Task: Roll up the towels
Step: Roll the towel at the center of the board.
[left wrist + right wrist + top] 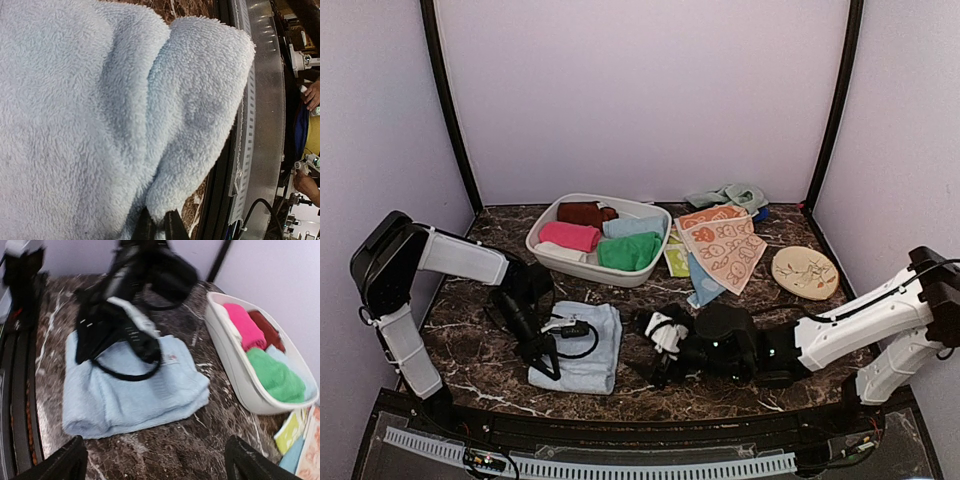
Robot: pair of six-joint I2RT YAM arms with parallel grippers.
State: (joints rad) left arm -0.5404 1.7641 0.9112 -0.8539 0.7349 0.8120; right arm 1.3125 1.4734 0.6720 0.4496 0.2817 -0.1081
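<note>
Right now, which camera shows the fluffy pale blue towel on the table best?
The right wrist view: the fluffy pale blue towel looks large and nearly whole there, folded. The top external view shows it nearly whole too, but small. The left wrist view shows only close-up fluff.

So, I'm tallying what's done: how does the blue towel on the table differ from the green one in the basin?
The blue towel lies folded flat on the table; the green towel sits bundled in the basin. The left claw is shut on the blue towel; no claw touches the green towel. Both are plain soft cloths.
</note>
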